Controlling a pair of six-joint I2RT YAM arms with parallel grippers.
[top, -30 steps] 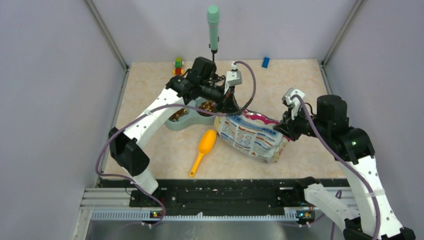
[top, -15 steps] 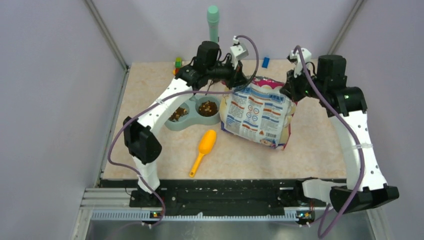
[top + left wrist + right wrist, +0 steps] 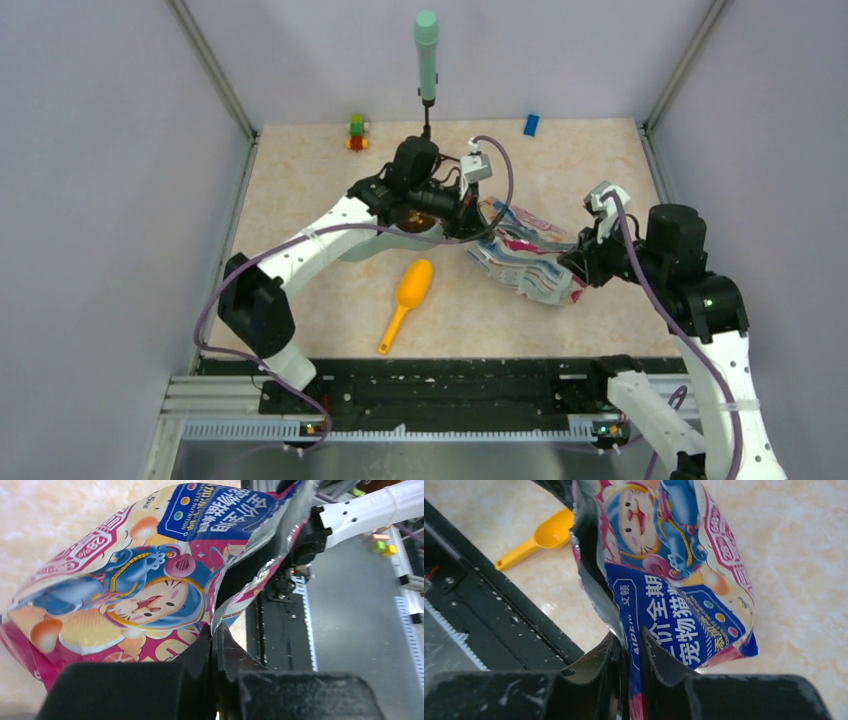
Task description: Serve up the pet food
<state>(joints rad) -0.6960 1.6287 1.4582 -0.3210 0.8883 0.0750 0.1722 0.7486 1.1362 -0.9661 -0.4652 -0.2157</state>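
Top view, pet food (image 3: 412, 219) in the pale bowl (image 3: 362, 246) under the left arm, crumpled bag (image 3: 525, 265) just right of it, left wrist, left tool (image 3: 215, 637) clamped on the bag's silver mouth edge, right wrist, right tool (image 3: 630, 652) pinching the bag's blue edge, yellow scoop (image 3: 531, 542) on the counter (image 3: 804, 580).

Bag (image 3: 522, 265) crumpled centre-right of table (image 3: 300, 180); orange scoop (image 3: 407, 297) to its left; blue block (image 3: 531, 124) at far edge.

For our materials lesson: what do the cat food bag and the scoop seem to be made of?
The cat food bag: likely thin plastic film, glossy print outside, silvery foil-like lining at its creased open mouth. The scoop: probably moulded plastic, smooth orange-yellow with a soft sheen.
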